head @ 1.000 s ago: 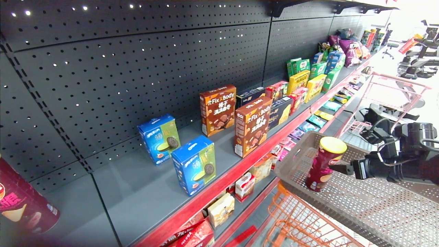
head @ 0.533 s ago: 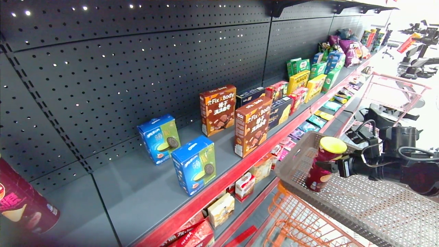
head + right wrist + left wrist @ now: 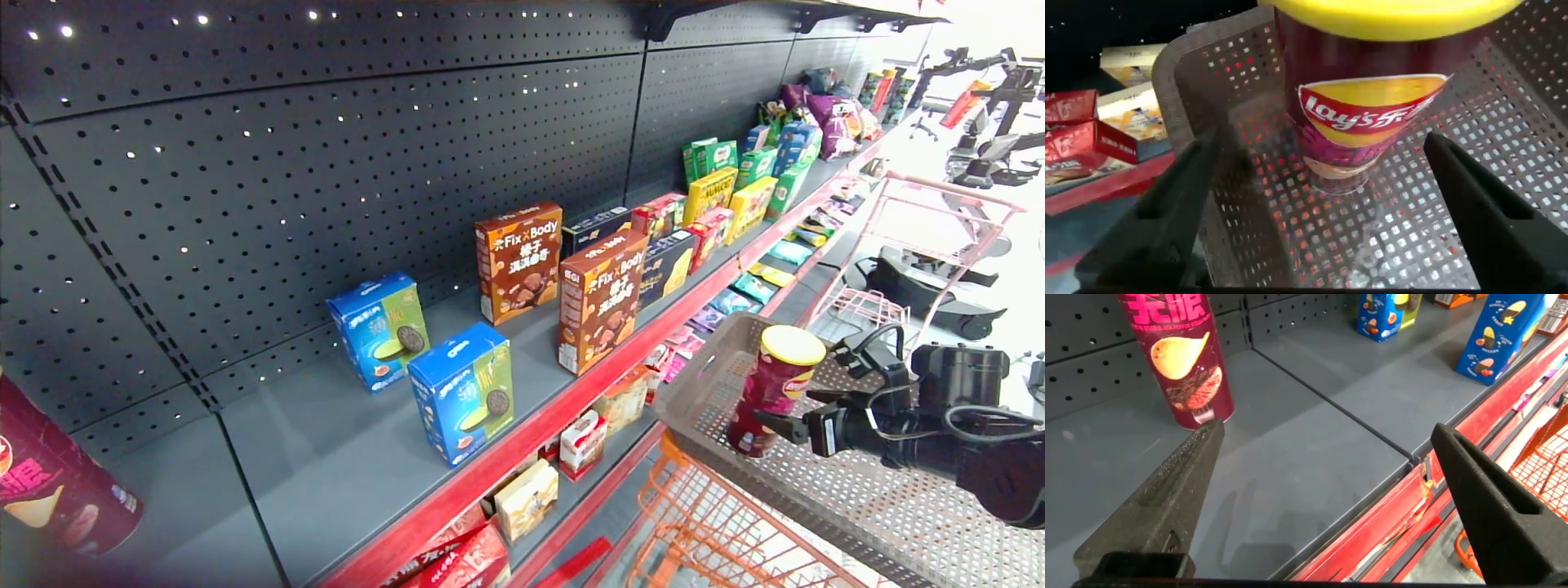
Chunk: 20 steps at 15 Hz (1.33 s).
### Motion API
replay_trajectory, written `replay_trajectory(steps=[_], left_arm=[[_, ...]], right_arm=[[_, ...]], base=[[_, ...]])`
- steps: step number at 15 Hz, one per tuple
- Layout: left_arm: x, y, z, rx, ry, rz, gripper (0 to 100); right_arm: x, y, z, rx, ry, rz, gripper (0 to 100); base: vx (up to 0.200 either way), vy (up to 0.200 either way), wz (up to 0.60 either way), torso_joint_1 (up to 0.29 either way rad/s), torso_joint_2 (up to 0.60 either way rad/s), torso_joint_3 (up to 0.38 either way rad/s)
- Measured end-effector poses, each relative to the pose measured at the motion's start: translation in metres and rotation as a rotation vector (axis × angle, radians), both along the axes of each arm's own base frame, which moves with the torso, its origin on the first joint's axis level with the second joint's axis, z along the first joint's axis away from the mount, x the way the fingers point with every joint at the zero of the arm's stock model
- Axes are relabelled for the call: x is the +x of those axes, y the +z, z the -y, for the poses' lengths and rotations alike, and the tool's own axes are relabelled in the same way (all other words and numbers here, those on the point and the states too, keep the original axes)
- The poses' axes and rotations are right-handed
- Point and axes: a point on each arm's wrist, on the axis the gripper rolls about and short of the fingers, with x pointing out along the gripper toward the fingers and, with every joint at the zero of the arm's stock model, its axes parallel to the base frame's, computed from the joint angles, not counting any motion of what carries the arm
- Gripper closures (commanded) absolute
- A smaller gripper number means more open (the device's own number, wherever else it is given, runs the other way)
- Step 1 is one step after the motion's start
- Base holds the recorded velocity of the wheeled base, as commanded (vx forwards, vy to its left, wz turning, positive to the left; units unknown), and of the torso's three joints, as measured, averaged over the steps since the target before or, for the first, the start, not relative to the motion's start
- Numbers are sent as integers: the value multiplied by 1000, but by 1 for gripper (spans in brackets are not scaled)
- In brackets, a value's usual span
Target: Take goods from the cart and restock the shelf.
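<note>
A maroon chip can [image 3: 769, 390] with a yellow lid stands upright in the brown perforated basket [image 3: 882, 498] on top of the cart. My right gripper [image 3: 789, 408] is open at the can's lower half, one finger on each side and not closed on it. Up close, the same can [image 3: 1368, 114] sits between the spread fingers [image 3: 1167, 216]. A second maroon chip can [image 3: 53, 490] stands on the grey shelf [image 3: 343, 441] at its left end. My left gripper [image 3: 1327, 433] hangs open above that shelf, near this can [image 3: 1180, 355], with nothing in it.
Two blue cookie boxes [image 3: 464, 392] and two brown boxes [image 3: 600, 298] stand further right on the shelf, with more goods beyond. The shelf has a red front edge [image 3: 522, 445]. The orange cart frame [image 3: 718, 539] is below the basket, and a pink cart [image 3: 939, 212] is behind.
My right gripper has closed in on the can in the basket and dropped lower, from beside its upper part to around its lower half. The can has not moved.
</note>
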Motion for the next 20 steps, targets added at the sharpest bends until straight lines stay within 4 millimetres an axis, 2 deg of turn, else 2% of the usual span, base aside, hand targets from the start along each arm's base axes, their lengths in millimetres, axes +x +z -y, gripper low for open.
replay_trajectory(steps=[7, 12, 18, 19, 20], left_arm=[[0, 0, 0, 0, 0, 0, 0], [0, 0, 0, 0, 0, 0, 0], [0, 0, 0, 0, 0, 0, 0], [0, 0, 0, 0, 0, 0, 0], [0, 0, 0, 0, 0, 0, 0]], right_arm=[[14, -13, 11, 1, -30, 23, 0], [37, -12, 13, 4, -34, 64, 0], [48, -14, 14, 7, -29, 82, 0], [50, -12, 13, 14, -9, 100, 100], [51, -11, 12, 25, 19, 110, 100]], base=[[0, 0, 0, 0, 0, 0], [0, 0, 0, 0, 0, 0], [0, 0, 0, 0, 0, 0], [0, 0, 0, 0, 0, 0], [0, 0, 0, 0, 0, 0]])
